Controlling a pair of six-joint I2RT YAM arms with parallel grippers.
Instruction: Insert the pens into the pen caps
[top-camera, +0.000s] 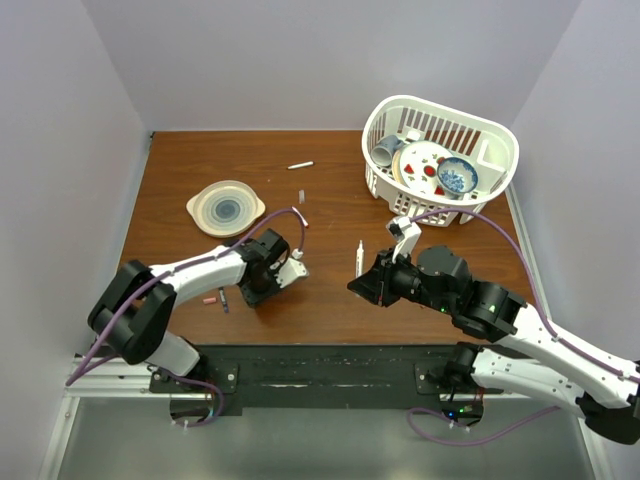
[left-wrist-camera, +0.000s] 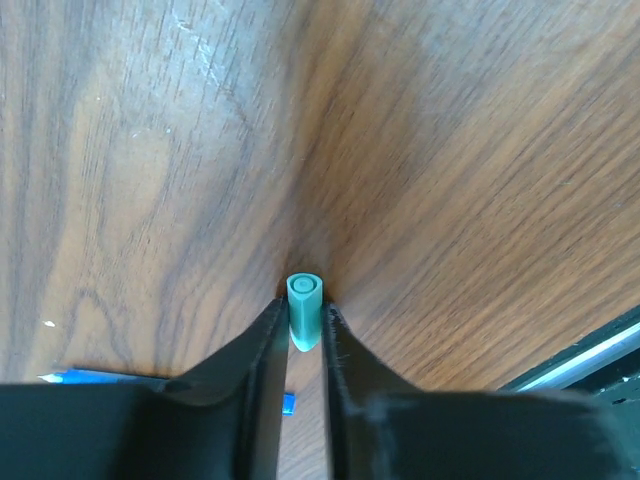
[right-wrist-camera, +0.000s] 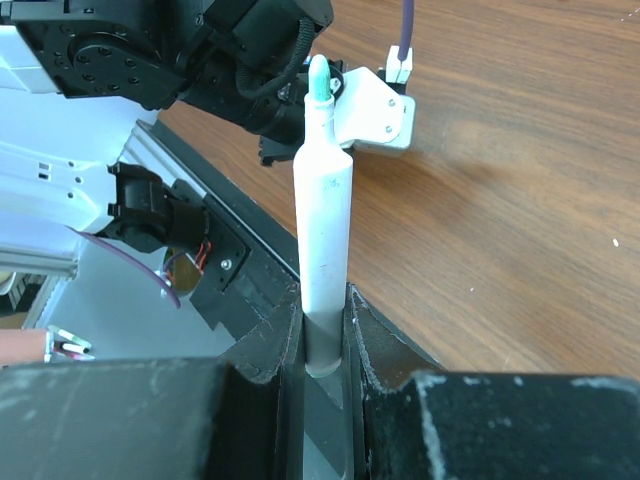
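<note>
the green cap (left-wrist-camera: 305, 292) is pinched between the two dark fingers of the left gripper (left-wrist-camera: 303, 322). its round end faces the wrist camera and it sits low over the wood of the table (left-wrist-camera: 480, 150). both jaws press against its sides, so the left tool is grasping the cap. the white pen (right-wrist-camera: 324, 230), green at the tip, stands upright in the right gripper (right-wrist-camera: 322, 318), which is clenched on its lower end with the tip pointing up. seen from above, the two grippers are in the front half of the table, apart from each other, the pen to the right of the cap. left of the left gripper a pink cap (top-camera: 210, 299) and a dark pen (top-camera: 224, 300) lie just beside each other. farther back another white pen (top-camera: 300, 165) lies alone. a round plate (top-camera: 226, 207) with blue rings sits at the back left, and a white basket (top-camera: 380, 180) holding dishes is at the back right.
</note>
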